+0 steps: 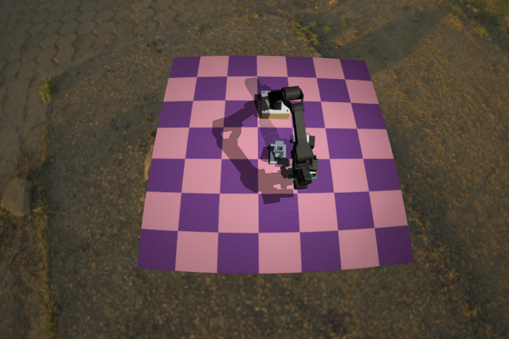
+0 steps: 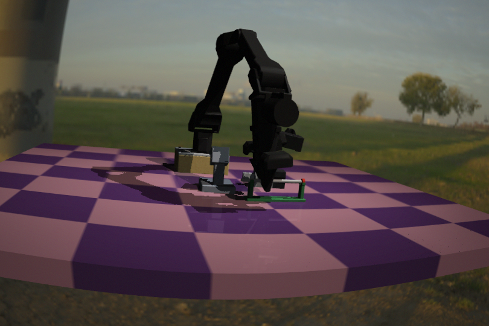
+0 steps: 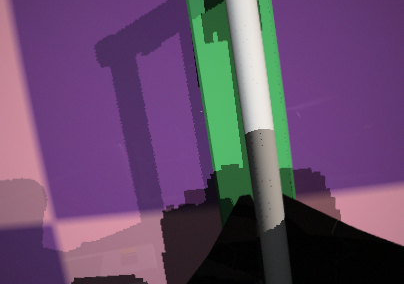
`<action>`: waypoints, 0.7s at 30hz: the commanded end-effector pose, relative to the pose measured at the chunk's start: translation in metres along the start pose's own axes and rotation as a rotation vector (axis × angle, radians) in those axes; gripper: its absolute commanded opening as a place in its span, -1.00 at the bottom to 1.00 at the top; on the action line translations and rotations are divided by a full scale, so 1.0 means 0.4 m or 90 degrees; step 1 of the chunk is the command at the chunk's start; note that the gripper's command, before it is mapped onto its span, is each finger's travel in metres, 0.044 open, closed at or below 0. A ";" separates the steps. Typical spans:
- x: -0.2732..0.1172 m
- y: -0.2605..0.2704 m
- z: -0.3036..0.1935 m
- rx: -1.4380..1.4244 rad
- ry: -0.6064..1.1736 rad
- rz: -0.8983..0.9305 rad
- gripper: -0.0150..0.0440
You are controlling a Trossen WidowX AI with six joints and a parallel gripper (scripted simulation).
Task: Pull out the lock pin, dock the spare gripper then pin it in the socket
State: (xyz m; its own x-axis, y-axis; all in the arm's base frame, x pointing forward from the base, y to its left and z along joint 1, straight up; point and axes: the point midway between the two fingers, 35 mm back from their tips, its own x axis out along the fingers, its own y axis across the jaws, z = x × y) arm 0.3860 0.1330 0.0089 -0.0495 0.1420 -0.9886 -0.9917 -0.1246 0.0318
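The lock pin [image 1: 312, 172] [image 2: 291, 181] [image 3: 256, 80] is a white rod with a red head. It lies level along the green rack [image 2: 276, 198] [image 3: 220, 110], its red end at the top of the rack's right post in the exterior view. Whether it bears on both posts I cannot tell. My gripper [image 2: 267, 188] [image 3: 258, 204] is shut on the pin between the posts. The grey mount [image 1: 278, 150] [image 2: 219, 172] stands beside the rack, its raised socket block free of the pin. The spare gripper [image 1: 312, 140] [image 2: 279, 185], grey and black, lies behind the rack, partly hidden by my arm.
The arm's base block [image 1: 276, 115] [image 2: 193, 163] is at the back, behind the mount. The arm arches from it past the mount. The checkered table [image 1: 238, 211] [image 2: 252, 251] carries everything, with the arm's shadow across it.
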 end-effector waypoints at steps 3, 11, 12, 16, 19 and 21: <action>0.000 0.000 0.000 0.000 0.000 0.000 -0.31; 0.000 0.000 0.000 0.000 0.000 0.000 0.40; 0.000 0.000 0.000 0.000 0.000 0.000 0.49; -0.024 0.003 0.003 0.000 0.000 0.001 0.84; -0.035 0.011 0.004 0.002 0.001 0.010 1.00; -0.042 0.016 0.004 0.002 0.002 0.015 1.00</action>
State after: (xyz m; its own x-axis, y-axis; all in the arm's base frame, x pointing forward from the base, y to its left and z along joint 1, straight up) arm 0.3792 0.1311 0.0164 -0.0781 0.1341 -0.9879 -0.9904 -0.1242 0.0615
